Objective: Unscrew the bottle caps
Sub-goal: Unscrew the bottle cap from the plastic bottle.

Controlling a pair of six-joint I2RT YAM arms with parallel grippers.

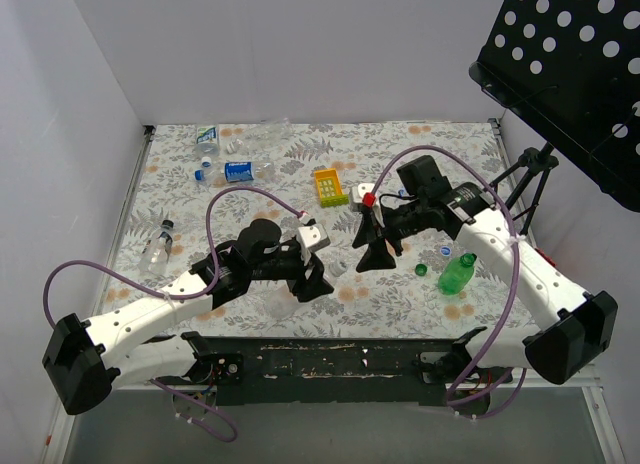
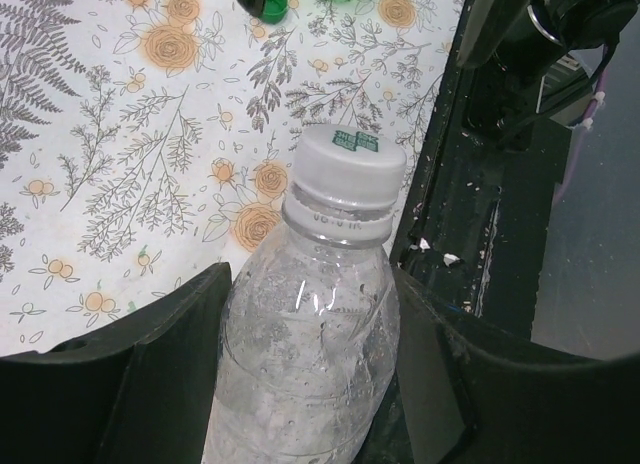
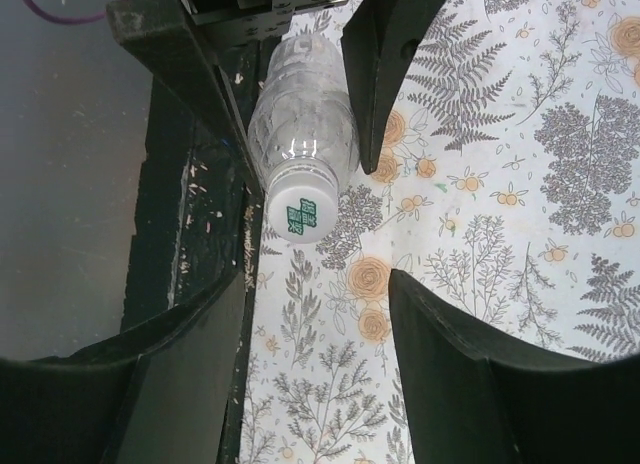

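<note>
One bottle (image 2: pixel 300 364) clamped in left fingers (image 2: pixel 120 384), cap (image 3: pixel 301 212) in front of right fingers (image 3: pixel 480 384).

Clear bottle (image 2: pixel 300 364), white cap (image 2: pixel 345 169) on, held level over the table's (image 1: pixel 400 144) near edge; green bottle (image 1: pixel 457 274) lies toward the right edge, green cap (image 1: pixel 421 270) beside it.

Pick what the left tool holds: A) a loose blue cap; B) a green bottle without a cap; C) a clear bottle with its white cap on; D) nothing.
C: the left wrist view shows the left tool closed around a clear bottle, its white cap seated on the neck.
</note>
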